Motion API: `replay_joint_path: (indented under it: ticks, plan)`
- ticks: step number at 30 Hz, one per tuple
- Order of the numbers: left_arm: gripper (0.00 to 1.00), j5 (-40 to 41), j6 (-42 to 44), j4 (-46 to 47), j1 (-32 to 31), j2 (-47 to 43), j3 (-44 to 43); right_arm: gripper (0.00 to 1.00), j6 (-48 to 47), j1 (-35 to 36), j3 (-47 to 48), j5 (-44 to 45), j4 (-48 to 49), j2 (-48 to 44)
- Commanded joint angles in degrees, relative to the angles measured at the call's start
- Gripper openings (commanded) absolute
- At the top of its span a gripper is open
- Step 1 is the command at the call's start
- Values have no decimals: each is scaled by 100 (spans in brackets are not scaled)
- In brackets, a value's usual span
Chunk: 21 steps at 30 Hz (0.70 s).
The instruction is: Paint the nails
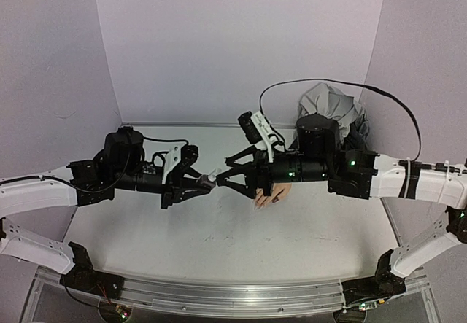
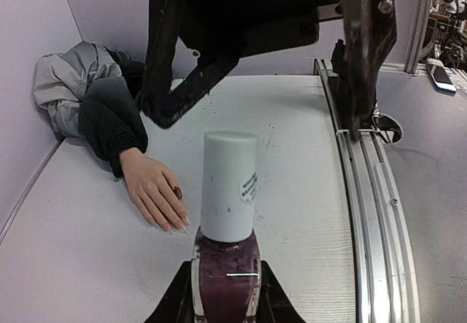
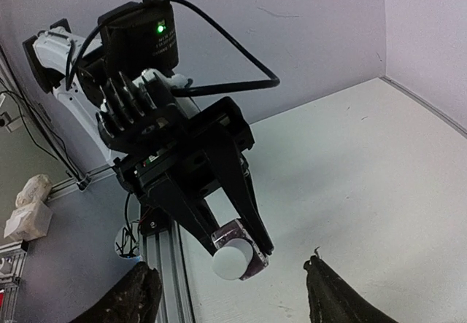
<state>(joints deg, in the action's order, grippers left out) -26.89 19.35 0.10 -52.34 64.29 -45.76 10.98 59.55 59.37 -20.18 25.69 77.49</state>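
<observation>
My left gripper is shut on a small bottle of dark maroon polish with a white cap, held above the table. The cap points at my right gripper. That gripper is open, its fingers spread wide to either side of the cap and not touching it. The peach mannequin hand lies flat on the table beyond the bottle, in a dark sleeve. One of the nails is dark maroon and the others look pale. In the top view the hand lies under my right arm.
A crumpled grey jacket is piled in the back right corner, against the lilac wall. An aluminium rail runs along the near table edge. A black cable loops above my right arm.
</observation>
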Motion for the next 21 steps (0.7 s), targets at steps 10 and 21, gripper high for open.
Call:
replay_joint_path:
  ticks: [10,21]
  plan:
    - [0,-325,-46,271,4,-57,-353,34,-272,-6,591,-689,451,584]
    - [0,-285,-53,241,4,-67,-380,6,-116,-10,678,-1052,549,872]
